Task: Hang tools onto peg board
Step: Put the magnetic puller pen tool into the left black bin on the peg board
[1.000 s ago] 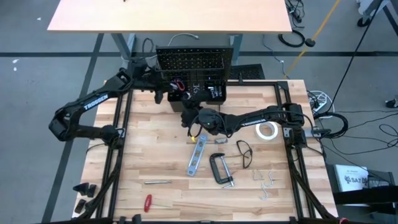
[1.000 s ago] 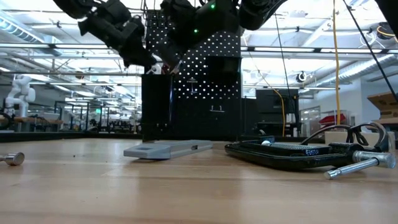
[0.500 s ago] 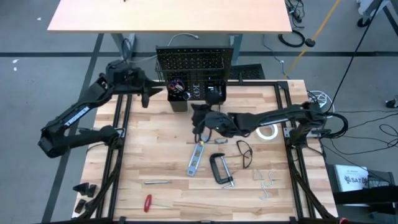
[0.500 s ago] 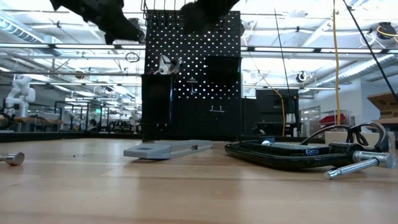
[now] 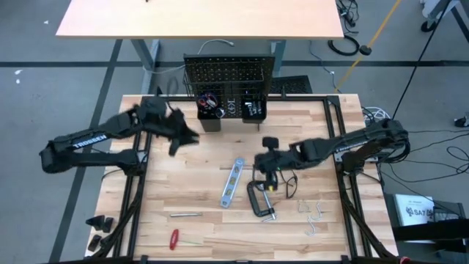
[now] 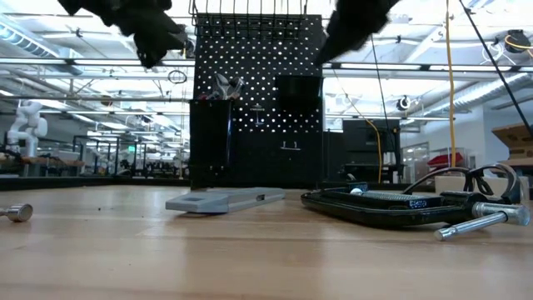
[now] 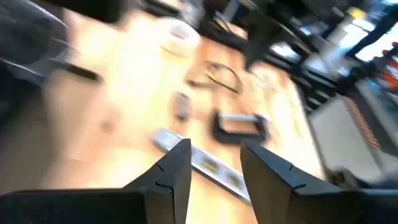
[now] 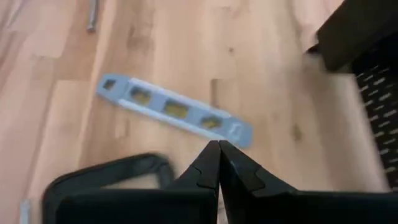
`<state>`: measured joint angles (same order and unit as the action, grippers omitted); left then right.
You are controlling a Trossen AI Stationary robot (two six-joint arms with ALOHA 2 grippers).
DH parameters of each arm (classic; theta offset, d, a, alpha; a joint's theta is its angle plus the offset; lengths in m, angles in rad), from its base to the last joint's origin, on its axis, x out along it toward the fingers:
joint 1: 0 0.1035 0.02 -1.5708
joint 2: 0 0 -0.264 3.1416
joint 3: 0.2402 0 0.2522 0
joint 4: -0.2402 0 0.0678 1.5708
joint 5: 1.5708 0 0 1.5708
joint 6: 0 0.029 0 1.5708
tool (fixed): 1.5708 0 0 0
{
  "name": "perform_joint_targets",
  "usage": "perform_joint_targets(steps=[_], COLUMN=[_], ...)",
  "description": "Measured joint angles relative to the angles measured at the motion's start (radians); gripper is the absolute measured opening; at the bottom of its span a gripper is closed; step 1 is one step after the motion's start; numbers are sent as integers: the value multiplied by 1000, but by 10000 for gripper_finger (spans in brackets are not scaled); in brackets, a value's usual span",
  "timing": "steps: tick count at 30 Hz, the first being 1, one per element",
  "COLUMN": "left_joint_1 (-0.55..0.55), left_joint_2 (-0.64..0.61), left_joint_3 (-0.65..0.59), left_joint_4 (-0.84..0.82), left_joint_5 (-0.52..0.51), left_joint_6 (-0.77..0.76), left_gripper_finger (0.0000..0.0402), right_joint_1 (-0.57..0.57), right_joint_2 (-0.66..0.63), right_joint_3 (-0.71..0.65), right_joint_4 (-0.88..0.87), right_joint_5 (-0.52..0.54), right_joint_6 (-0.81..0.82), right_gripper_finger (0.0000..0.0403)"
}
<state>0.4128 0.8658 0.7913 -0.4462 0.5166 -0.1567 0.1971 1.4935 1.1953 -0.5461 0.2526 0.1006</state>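
The peg board [image 5: 229, 72] stands upright at the table's far edge with two black bins on its lower part. Red-handled scissors [image 5: 209, 100] stick up out of the left bin [image 5: 209, 119]. My left gripper [image 7: 214, 163] hovers open and empty in front of and left of that bin [image 5: 183, 138]. My right gripper [image 8: 217, 148] is shut on nothing, in the air over the table's middle [image 5: 261, 163]. Below it, flat on the table, lie the blue-silver level [image 5: 233, 182] and the black C-clamp [image 5: 259, 199], with the glasses [image 5: 288, 180] beside them.
A metal rod [image 5: 185, 215] and a red screwdriver [image 5: 174, 238] lie near the front left. Loose metal hooks [image 5: 314, 214] lie at the front right. The white tape roll [image 7: 178, 34] shows only in the left wrist view. Bare wood lies left of the level.
Both grippers have drawn back from the left bin. My left gripper swung left, then toward the near edge. My right gripper went toward the right and near edges, turning as it moved, and now hangs over the level and clamp. The scissors stay in the bin.
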Motion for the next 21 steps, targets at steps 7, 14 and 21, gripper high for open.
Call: perform_joint_targets(steps=[7, 14, 21], left_joint_1=[-328, -584, -774], left_joint_2=[1, 23, 138], left_joint_3=[-127, -141, -141], left_joint_4=[136, 183, 228], left_joint_5=[-90, -243, -350], left_joint_6=[-75, -194, -334], left_gripper_finger=[132, 132, 132], right_joint_1=[77, 106, 107], right_joint_2=[-33, -34, -28], right_joint_3=[-161, -198, -198], right_joint_4=[172, 317, 441], right_joint_5=[1, 7, 5], right_joint_6=[97, 87, 76], right_gripper_finger=[0, 0, 0])
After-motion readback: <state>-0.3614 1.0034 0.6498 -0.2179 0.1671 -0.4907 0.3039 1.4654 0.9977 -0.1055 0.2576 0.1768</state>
